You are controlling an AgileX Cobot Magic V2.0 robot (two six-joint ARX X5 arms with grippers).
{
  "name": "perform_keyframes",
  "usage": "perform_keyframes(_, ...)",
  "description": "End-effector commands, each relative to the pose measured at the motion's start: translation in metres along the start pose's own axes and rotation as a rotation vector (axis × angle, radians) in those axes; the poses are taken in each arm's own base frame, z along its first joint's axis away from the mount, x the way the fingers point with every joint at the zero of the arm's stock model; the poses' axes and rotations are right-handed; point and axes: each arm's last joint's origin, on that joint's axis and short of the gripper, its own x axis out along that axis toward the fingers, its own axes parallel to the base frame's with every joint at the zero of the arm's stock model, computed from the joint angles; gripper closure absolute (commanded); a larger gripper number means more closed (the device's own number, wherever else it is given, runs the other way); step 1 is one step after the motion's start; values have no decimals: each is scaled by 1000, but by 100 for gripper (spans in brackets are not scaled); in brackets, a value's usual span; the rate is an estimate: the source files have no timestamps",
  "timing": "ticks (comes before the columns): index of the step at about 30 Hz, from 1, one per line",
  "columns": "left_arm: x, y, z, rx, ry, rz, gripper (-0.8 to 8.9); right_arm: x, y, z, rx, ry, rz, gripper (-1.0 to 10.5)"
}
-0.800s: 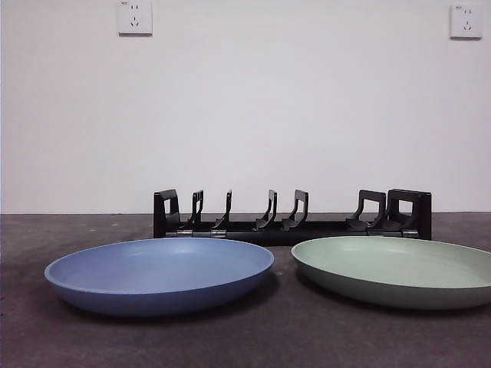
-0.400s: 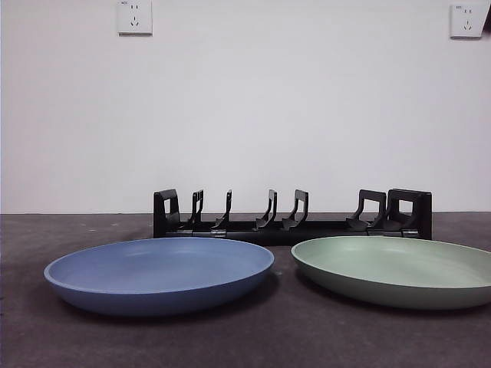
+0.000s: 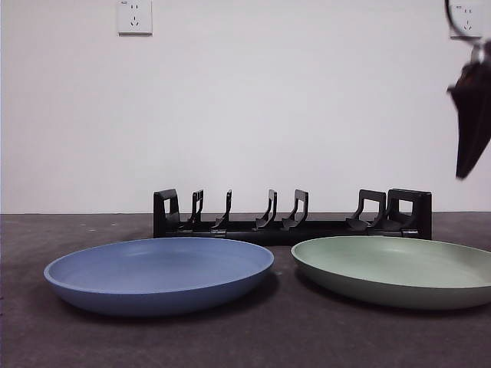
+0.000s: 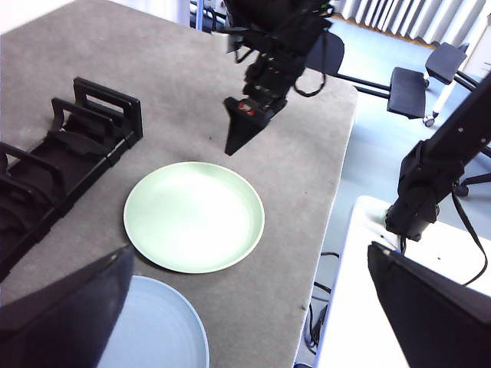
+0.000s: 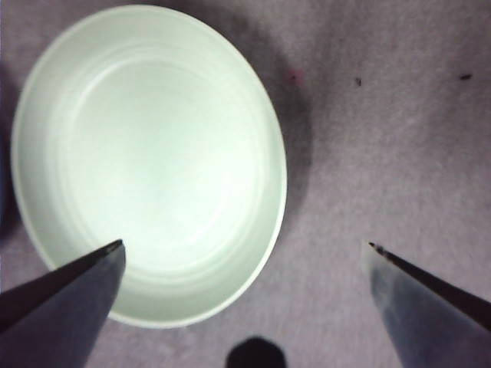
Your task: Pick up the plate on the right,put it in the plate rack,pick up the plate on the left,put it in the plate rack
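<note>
A pale green plate (image 3: 395, 268) lies flat on the right and a blue plate (image 3: 157, 274) on the left. Behind them stands the black plate rack (image 3: 291, 218), with nothing in it. My right gripper (image 3: 466, 153) hangs at the right edge, above the green plate's outer side. In its wrist view the right gripper (image 5: 244, 244) is open, with the green plate (image 5: 149, 161) not far below, its rim running between the jaws. My left gripper (image 4: 249, 249) is open and held high, looking down on the green plate (image 4: 193, 216), the blue plate (image 4: 153, 330), the rack (image 4: 54, 161) and the right gripper (image 4: 244, 130).
The dark grey table (image 3: 276, 337) has its edge (image 4: 337, 192) not far beyond the green plate. Two wall sockets (image 3: 135, 17) sit on the white wall behind. Office chairs (image 4: 406, 84) stand past the table.
My right gripper has come down into the front view at the top right, from a mere tip at the corner. Plates and rack have not moved.
</note>
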Motion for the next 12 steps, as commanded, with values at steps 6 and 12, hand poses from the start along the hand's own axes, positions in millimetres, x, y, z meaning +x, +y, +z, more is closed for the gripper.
perform_keyframes(6,3,1,-1,23,9,-5,92,36,-10,12,25,82,5,402)
perform_keyframes(12,4,2,-1,22,14,-6,92,58,-7,16,1,123,11,416)
